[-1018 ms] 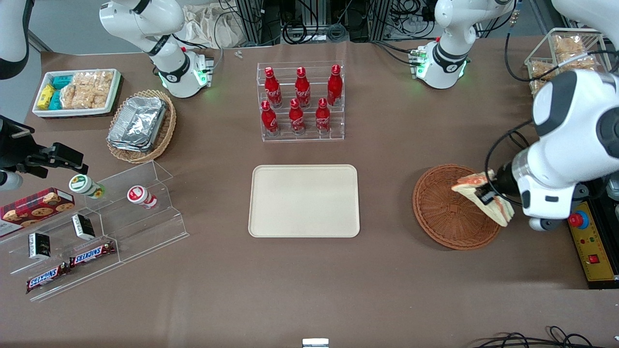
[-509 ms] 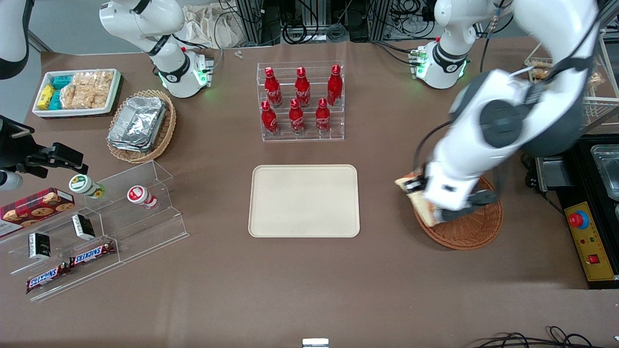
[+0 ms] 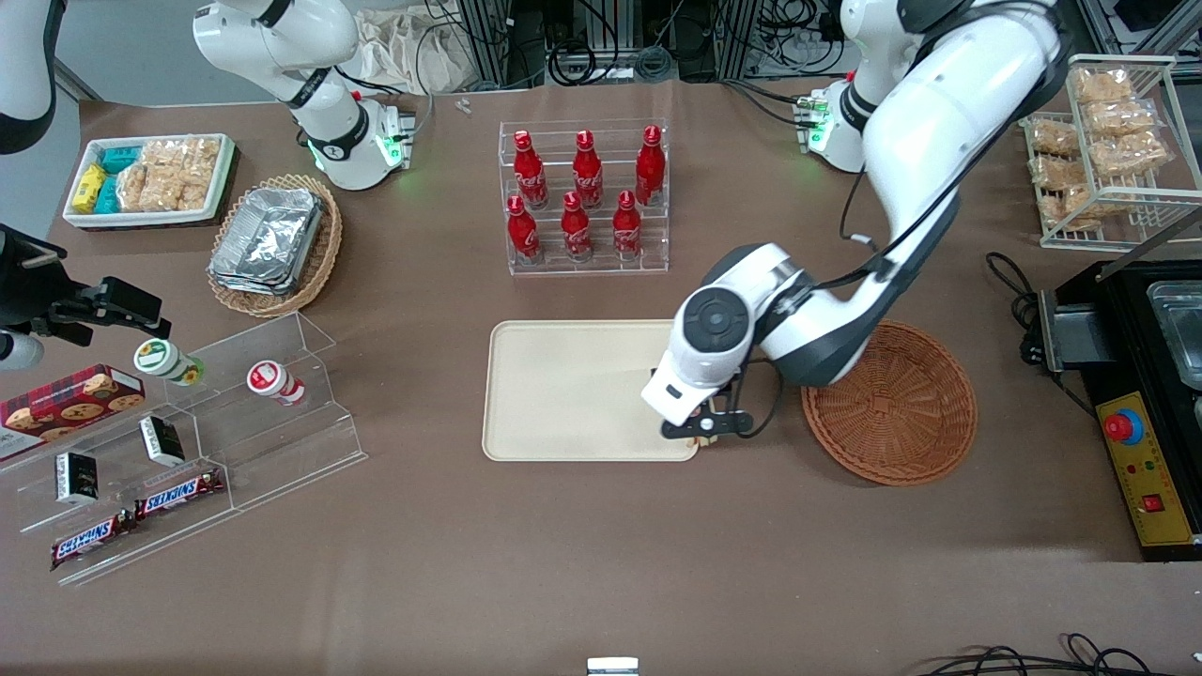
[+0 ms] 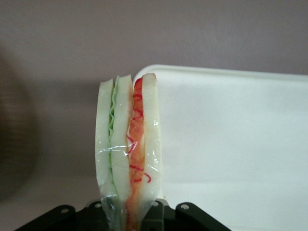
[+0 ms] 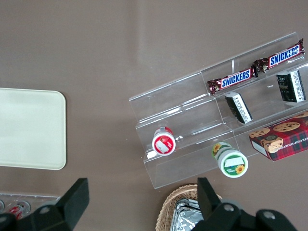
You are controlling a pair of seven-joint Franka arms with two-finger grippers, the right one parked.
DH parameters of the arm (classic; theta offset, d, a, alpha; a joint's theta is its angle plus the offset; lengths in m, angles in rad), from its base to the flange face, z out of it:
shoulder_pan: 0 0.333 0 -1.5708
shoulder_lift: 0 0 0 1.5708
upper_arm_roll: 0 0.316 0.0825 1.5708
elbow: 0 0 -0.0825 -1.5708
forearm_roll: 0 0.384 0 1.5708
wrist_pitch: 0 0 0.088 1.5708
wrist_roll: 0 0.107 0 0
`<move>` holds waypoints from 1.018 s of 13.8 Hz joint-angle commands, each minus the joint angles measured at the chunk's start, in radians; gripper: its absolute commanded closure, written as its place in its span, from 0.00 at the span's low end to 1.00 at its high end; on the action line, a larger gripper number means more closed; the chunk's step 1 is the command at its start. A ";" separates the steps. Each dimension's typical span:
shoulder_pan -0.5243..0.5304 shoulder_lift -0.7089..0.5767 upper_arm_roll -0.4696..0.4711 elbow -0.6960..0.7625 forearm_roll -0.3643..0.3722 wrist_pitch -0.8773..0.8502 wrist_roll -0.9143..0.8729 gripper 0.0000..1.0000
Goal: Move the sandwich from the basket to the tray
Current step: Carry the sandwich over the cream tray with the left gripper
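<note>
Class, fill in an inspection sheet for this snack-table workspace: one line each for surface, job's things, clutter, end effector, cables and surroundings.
Surface: brown cloth-covered table, flat.
Job's things: triangular white-bread sandwich with green and orange-red filling, held upright by the end effector; flat cream rectangular tray, bare; round reddish-brown wicker basket, nothing in it.
Clutter: red bottles in clear rack; tan wicker basket of foil containers; white bin of snack packets; clear acrylic stand with Snickers bars.
End effector: left arm's end effector shut on the sandwich, over the tray's edge nearest the basket.
Cables: black cables at the table edge nearest the camera.
Surroundings: wire rack of snack bags; black box with red button.
</note>
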 commanded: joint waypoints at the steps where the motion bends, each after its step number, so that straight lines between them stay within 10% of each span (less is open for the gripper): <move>1: -0.072 0.037 0.037 0.029 0.039 0.016 -0.004 1.00; 6: -0.095 0.064 0.047 0.014 0.041 0.013 0.001 0.99; 10: -0.108 0.068 0.060 0.014 0.042 0.015 0.002 0.00; 14: -0.108 0.063 0.061 0.023 0.035 0.010 -0.005 0.00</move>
